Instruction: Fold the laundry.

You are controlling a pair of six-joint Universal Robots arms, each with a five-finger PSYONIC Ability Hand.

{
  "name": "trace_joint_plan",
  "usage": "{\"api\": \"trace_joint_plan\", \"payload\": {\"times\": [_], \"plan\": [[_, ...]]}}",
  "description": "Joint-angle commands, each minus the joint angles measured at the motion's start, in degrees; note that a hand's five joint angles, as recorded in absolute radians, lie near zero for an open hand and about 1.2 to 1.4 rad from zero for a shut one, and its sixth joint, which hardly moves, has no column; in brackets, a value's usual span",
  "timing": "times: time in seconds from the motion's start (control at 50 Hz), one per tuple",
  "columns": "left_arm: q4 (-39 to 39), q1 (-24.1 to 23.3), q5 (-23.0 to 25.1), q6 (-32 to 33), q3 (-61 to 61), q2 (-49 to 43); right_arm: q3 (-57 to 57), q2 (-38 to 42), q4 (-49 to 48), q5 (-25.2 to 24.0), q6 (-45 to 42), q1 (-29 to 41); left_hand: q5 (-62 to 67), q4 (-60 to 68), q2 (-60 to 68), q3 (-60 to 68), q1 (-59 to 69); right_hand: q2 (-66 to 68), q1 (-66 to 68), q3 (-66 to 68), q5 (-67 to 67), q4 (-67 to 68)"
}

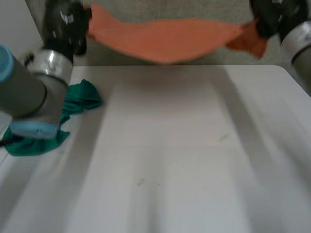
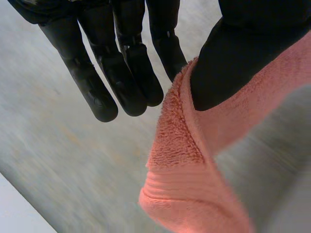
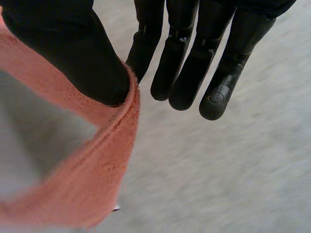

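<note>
The orange towel [image 1: 165, 41] hangs in the air, stretched sideways between the two hands over the far edge of the white desk [image 1: 184, 155]. Its upper edge runs nearly level from one hand to the other. Its lower edge sags in a shallow curve that is deepest about the middle, and no part of it touches the desk.

The left hand [image 1: 65, 26] has the towel's left end. In the left wrist view its fingers [image 2: 129, 77] are straight and lie close together, and the thumb presses the towel's hemmed edge against the nearest finger. It is a pinch, not a full fist. From that pinch the pile folds over, and a rounded corner of the towel hangs down below the fingertips.

The right hand [image 1: 272, 17] holds the towel's right end the same way. In the right wrist view its fingers [image 3: 189, 73] point straight out. The thumb is laid over the towel's edge, which wraps round the thumb tip and meets the side of the nearest finger. In the head view a short flap of towel droops beside this hand on its inner side.

A green cloth [image 1: 82, 97] lies crumpled on the desk near its left edge, partly under the left arm [image 1: 29, 92]. It is well apart from the orange towel, and neither hand touches it.
</note>
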Motion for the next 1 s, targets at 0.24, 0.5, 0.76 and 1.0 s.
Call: {"api": "trace_joint_plan", "payload": {"times": [0.24,0.5,0.76,1.0], "plan": [[-6.3,-1.2,-0.9,0.7,-18.4,-9.8,33.1,1.4,1.5,-1.0,-12.8,-2.5,14.3,11.3,11.4,11.6,14.7,12.9,23.7,12.4,13.6,12.0],[-9.3,2.6,-0.5,0.1,-22.4,-7.9,37.7,-2.4,8.1,-1.8,-12.4,-7.6,-28.1,-31.1,-30.9,-30.7,-27.7,12.9,23.7,12.4,13.6,12.0],[-6.6,6.4,0.0,-0.2,-21.6,-9.2,37.4,-1.9,7.3,-2.0,-9.0,-8.3,-30.9,-33.9,-33.8,-33.6,-30.6,12.9,23.7,12.4,13.6,12.0],[-9.0,6.1,4.1,-9.6,-21.3,-7.3,37.7,-2.0,6.5,-2.0,-7.7,-8.4,-36.8,-39.8,-39.7,-39.5,-36.4,12.9,23.7,12.4,13.6,12.0]]}}
